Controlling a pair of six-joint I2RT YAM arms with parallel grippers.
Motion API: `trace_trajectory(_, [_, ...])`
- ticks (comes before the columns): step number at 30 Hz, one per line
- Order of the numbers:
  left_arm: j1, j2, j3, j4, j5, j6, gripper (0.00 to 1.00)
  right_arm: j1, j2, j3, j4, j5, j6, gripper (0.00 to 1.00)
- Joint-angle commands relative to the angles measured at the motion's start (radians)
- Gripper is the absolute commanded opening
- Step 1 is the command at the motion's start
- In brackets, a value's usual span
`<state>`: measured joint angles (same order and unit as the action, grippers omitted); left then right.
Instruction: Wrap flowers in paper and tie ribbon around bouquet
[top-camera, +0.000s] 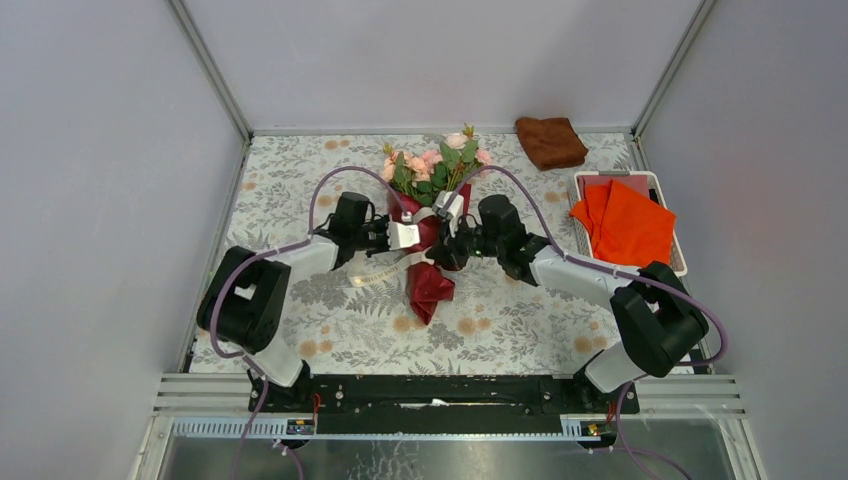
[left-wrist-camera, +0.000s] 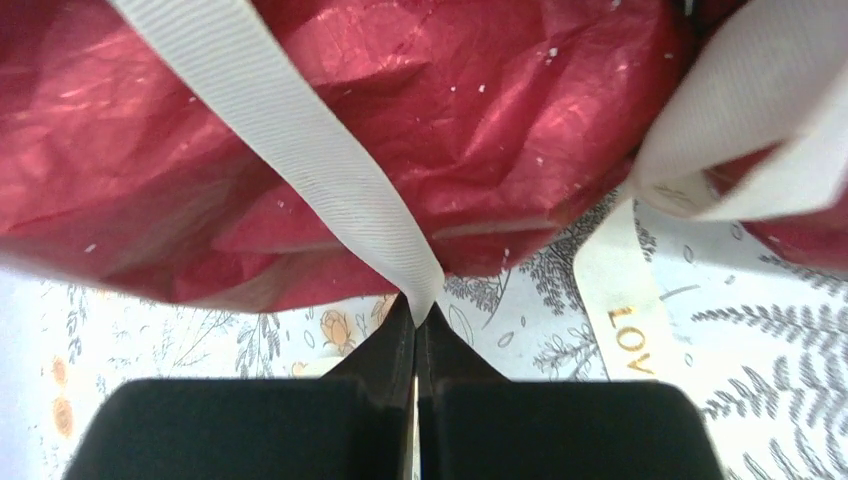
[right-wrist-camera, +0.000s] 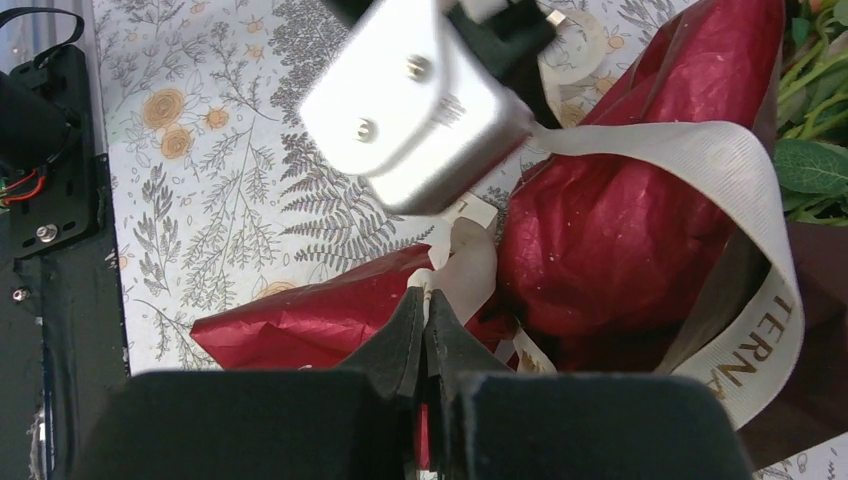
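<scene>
Top external view: the ribbon (top-camera: 385, 268) is pinched by the closed left tool (top-camera: 412, 238) and closed right tool (top-camera: 440, 252), flanking the bouquet (top-camera: 430, 285), whose long axis runs near-to-far.

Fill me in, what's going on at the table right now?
Both arms are working the ribbon on the bouquet, which lies on the table with its flowers pointing away from the arms. The left gripper is shut on one stretch of ribbon, the right gripper on another. The ribbon loops over the red paper; no finished bow shows.
</scene>
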<state>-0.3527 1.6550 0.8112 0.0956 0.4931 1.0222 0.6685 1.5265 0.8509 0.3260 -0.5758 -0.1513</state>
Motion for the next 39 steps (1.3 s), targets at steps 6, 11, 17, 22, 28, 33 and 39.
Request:
trace_trajectory(6, [-0.018,-0.317,-0.048,-0.391,0.051,0.068,0.0,-0.016,-0.028,0.042,0.05,0.061,0.074,0.0])
trace_trajectory(11, [-0.086,-0.494,-0.072,-0.794,0.069,0.168,0.0,-0.015,-0.03,0.078,0.049,0.05,0.129,0.0])
trace_trajectory(17, [-0.12,-0.639,-0.046,-1.174,0.189,0.238,0.0,-0.013,-0.07,0.117,0.006,-0.04,0.145,0.0])
trace_trajectory(22, [-0.161,-0.666,0.016,-1.291,0.251,0.192,0.0,-0.012,-0.078,0.152,-0.049,-0.084,0.2,0.0])
trace_trajectory(28, [-0.413,-0.613,0.02,-1.136,0.26,-0.023,0.0,-0.013,-0.054,0.211,-0.107,-0.055,0.275,0.0])
trace_trajectory(33, [-0.533,-0.484,0.132,-0.959,0.204,-0.105,0.0,-0.013,-0.027,0.248,-0.155,-0.008,0.342,0.0])
trace_trajectory(39, [-0.655,-0.355,0.24,-0.768,0.222,-0.267,0.0,-0.015,-0.014,0.264,-0.171,0.056,0.395,0.0])
